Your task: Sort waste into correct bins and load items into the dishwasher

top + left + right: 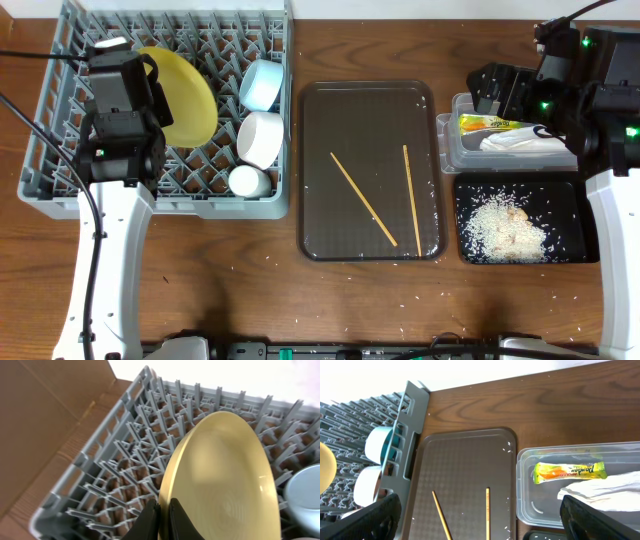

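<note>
The yellow plate (190,95) stands on edge in the grey dish rack (60,185). My left gripper (164,517) is shut on the plate's rim (225,475). A light-blue bowl (262,84), a white bowl (260,138) and a small white cup (247,181) sit in the rack's right side. My right gripper (480,525) is open and empty, above the clear tub (452,150). The tub holds the green-and-yellow sachet (568,471) and the white napkin (600,491). The black tub (470,250) holds a heap of rice (507,228).
A dark-brown tray (368,120) lies in the middle with two wooden chopsticks (363,199) on it. Loose rice grains are scattered on the tray and on the wooden table (250,290) in front of it.
</note>
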{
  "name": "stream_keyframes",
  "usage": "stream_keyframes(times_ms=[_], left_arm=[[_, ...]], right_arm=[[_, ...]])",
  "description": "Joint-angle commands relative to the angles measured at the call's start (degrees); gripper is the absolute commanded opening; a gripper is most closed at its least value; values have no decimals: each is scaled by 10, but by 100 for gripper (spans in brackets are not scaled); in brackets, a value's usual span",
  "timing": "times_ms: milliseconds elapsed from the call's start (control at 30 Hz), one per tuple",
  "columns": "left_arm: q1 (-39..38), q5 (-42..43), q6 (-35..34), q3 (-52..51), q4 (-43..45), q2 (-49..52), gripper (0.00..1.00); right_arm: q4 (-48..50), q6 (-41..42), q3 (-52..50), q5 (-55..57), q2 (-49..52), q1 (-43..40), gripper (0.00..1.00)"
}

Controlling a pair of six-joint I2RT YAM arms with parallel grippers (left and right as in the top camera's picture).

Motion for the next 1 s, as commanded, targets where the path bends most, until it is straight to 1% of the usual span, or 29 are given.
stream_keyframes(times_ms=[0, 167, 300, 467, 700, 733, 767, 800, 833, 900, 967], left_arm=[[-1, -23, 67, -2, 4, -1, 7], [-13, -23, 102, -2, 8, 21, 7], [-31, -24, 111, -2, 8, 45, 7], [-56, -61, 132, -2, 8, 80, 7], [-78, -71, 133, -2, 12, 96, 8], [-82, -71, 133, -2, 12, 96, 14], [-85, -71, 130, -2, 11, 96, 32], [-88, -71, 121, -2, 10, 96, 47], [-90, -71, 110, -2, 10, 96, 55], [-96, -71, 85, -2, 10, 93, 66], [-103, -61, 60, -2, 10, 84, 72]], right_arm=[[0, -2, 2, 1, 1, 2, 99], [0, -2, 2, 1, 1, 2, 99], [0, -2, 2, 1, 1, 2, 99], [0, -2, 2, 1, 1, 2, 99], [0, -2, 2, 1, 1, 2, 99], [0, -2, 2, 1, 1, 2, 99], [0, -2, 2, 1, 1, 2, 99], [0, -2, 2, 1, 1, 2, 99], [0, -2, 2, 1, 1, 2, 99], [0, -2, 2, 1, 1, 2, 99], [0, -2, 2, 1, 1, 2, 99]])
